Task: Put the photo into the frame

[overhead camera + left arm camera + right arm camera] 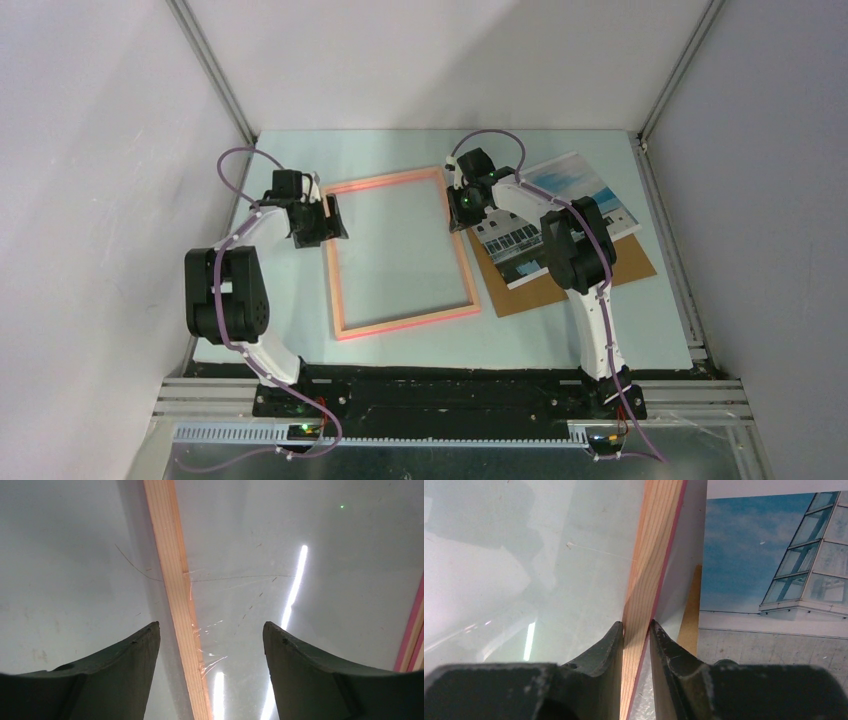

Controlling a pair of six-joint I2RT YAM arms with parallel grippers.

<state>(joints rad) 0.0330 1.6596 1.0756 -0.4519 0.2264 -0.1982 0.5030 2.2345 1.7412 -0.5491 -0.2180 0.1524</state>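
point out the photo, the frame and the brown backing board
the photo (592,190), top external view, blue sky part
the frame (410,322), top external view, middle of its near rail
the brown backing board (535,297), top external view, bare strip by its near edge

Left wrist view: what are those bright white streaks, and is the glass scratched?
Left wrist view: the streaks are glare, likely an overhead strip light mirrored in the pane of the frame; thin hairline marks and specks there catch light. Right wrist view: a fainter streak of the same glare, plus a dark shadow patch upper left. Top external view: even lighting, no such glare.
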